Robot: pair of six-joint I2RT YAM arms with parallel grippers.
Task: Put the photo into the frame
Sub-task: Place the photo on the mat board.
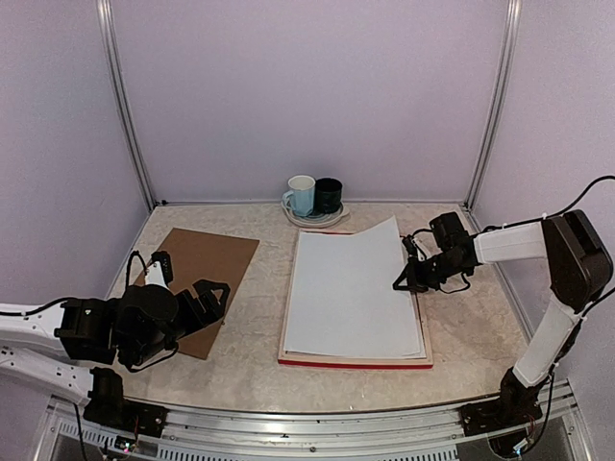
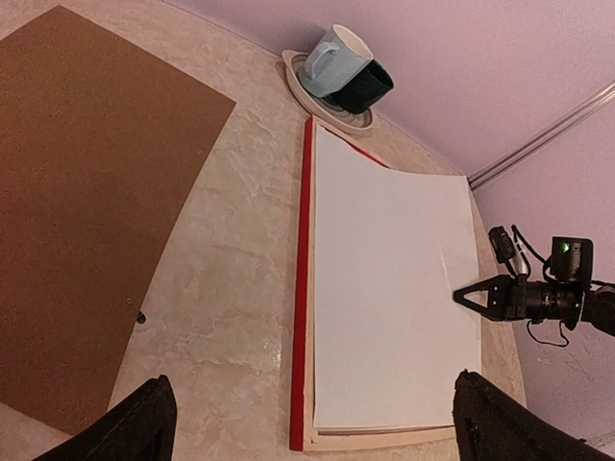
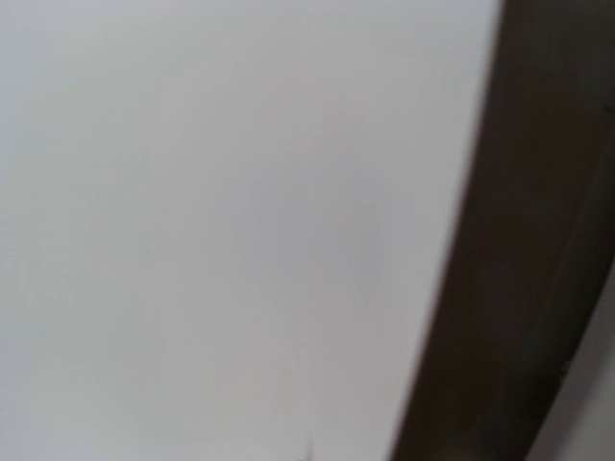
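From above, the photo (image 1: 351, 288) lies white side up in the frame (image 1: 346, 363), in the middle of the picture. Its top right corner sticks up. The right gripper (image 1: 398, 284) has its fingers together and touches the photo's right edge. I cannot tell if it pinches the paper. The left gripper (image 1: 213, 300), fingers wide apart, holds nothing at lower left.

The left wrist view also shows that lifted corner, near the top. A hard push there could bend the paper or slide it crooked.

The right wrist view is mostly blurry white, with a dark band down the right side.
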